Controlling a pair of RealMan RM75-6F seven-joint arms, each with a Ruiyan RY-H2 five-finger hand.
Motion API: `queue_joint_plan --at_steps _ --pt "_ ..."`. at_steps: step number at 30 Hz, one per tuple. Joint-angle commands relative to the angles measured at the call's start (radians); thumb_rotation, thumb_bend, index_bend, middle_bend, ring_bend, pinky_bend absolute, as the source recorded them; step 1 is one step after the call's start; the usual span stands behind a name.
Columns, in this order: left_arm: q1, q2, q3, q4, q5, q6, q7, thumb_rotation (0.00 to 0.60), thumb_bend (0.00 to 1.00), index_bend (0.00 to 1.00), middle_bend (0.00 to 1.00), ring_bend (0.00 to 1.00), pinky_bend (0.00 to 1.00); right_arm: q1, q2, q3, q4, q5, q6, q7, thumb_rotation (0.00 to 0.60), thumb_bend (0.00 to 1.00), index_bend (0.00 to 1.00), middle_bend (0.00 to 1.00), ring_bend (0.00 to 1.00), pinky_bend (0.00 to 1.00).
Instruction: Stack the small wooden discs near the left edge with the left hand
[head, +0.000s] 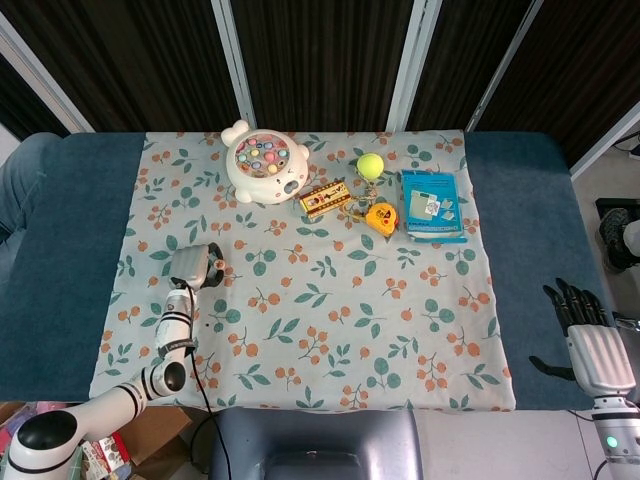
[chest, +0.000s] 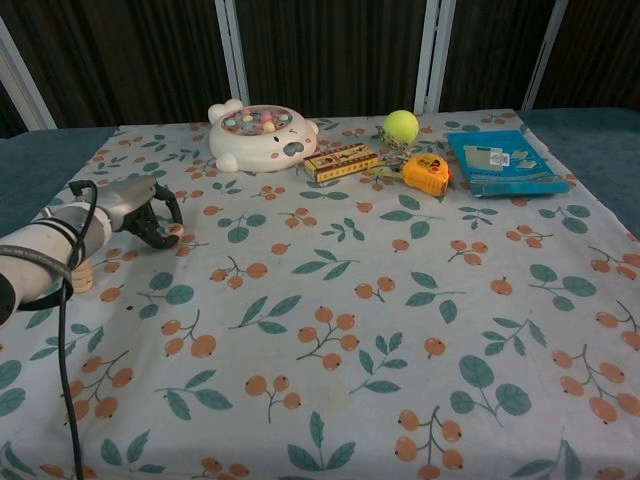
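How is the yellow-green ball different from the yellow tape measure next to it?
The ball is round and plain yellow-green all over; the tape measure is a chunkier, flatter-sided case, more orange-yellow with dark parts. The ball looks smaller than the tape measure. The ball sits farther back on the cloth; the tape measure lies nearer the front, beside the blue box. Both rest on the flowery tablecloth, and no robot hand touches them.

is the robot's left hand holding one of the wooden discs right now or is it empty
Holding one, it seems. In the chest view the left hand has its fingers curled around a small tan disc, low over the tablecloth.
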Motion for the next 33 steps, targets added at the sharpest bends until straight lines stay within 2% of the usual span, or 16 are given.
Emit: queue_joint_plan --at_steps 1,7,11,16,19,22,24,27,33 --pt "0.001 -0.001 -0.001 0.004 0.001 -0.002 0.000 0.600 0.38 0.47 1.00 1.00 1.00 0.000 0.000 0.000 0.000 0.000 -0.001 0.000 0.600 0.15 0.00 0.00 0.00 0.00" --pt "0.005 0.006 -0.003 -0.003 0.008 -0.003 -0.005 0.600 0.38 0.51 1.00 1.00 1.00 0.000 -0.001 0.000 0.000 0.000 -0.002 -0.002 0.600 0.15 0.00 0.00 0.00 0.00" --pt "0.017 0.032 -0.002 -0.051 0.034 0.025 -0.019 0.600 0.38 0.52 1.00 1.00 1.00 0.001 -0.002 0.000 0.000 -0.002 -0.002 -0.002 0.600 0.15 0.00 0.00 0.00 0.00" --pt "0.054 0.107 0.007 -0.193 0.080 0.092 -0.032 0.600 0.38 0.52 1.00 1.00 1.00 0.002 -0.002 -0.003 -0.001 -0.008 -0.003 -0.002 0.600 0.15 0.00 0.00 0.00 0.00" --pt "0.087 0.188 0.014 -0.329 0.092 0.100 -0.043 0.600 0.38 0.52 1.00 1.00 1.00 0.003 -0.003 -0.005 -0.002 -0.013 -0.003 -0.005 0.600 0.15 0.00 0.00 0.00 0.00" --pt "0.123 0.297 0.039 -0.479 0.075 0.061 -0.043 0.600 0.38 0.51 1.00 1.00 1.00 0.005 -0.006 -0.007 -0.002 -0.015 -0.007 -0.010 0.600 0.15 0.00 0.00 0.00 0.00" --pt "0.148 0.344 0.053 -0.545 0.088 0.091 -0.039 0.600 0.38 0.51 1.00 1.00 1.00 0.006 -0.008 -0.009 -0.003 -0.019 -0.009 -0.015 0.600 0.15 0.00 0.00 0.00 0.00" --pt "0.179 0.387 0.070 -0.603 0.109 0.122 -0.056 0.600 0.38 0.51 1.00 1.00 1.00 0.009 -0.011 -0.013 -0.006 -0.028 -0.011 -0.022 0.600 0.15 0.00 0.00 0.00 0.00" --pt "0.217 0.435 0.107 -0.642 0.155 0.157 -0.080 0.600 0.38 0.51 1.00 1.00 1.00 0.012 -0.018 -0.015 -0.006 -0.033 -0.013 -0.035 0.600 0.15 0.00 0.00 0.00 0.00"
